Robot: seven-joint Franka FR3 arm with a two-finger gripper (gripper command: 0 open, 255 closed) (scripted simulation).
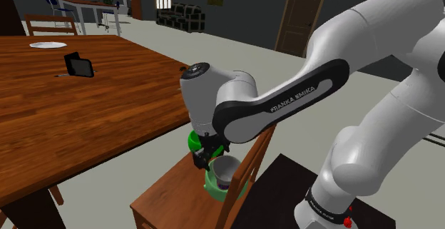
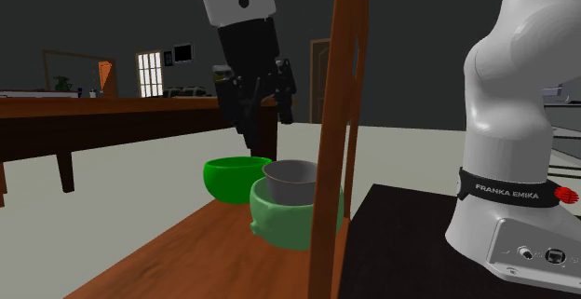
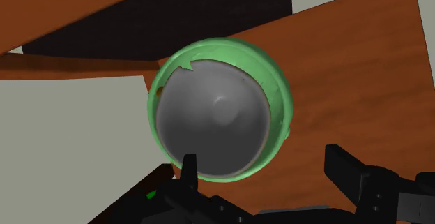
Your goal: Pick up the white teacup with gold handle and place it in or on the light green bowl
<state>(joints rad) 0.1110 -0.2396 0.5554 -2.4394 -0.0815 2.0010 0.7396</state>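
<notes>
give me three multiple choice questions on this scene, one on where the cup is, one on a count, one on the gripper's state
1. Where is the teacup?
A) on the floor
B) held up in the air
C) inside the light green bowl

2. How many green bowls stand on the chair seat?
A) one
B) two
C) four

3. How is the gripper?
A) open, holding nothing
B) shut on the teacup
C) shut on a bowl's rim

Answers:
1 C: the teacup, drawn grey, sits within the light green bowl.
2 B: a brighter green bowl stands beside the light green one on the seat.
3 A: the fingers stand apart above the cup without touching it.
</notes>
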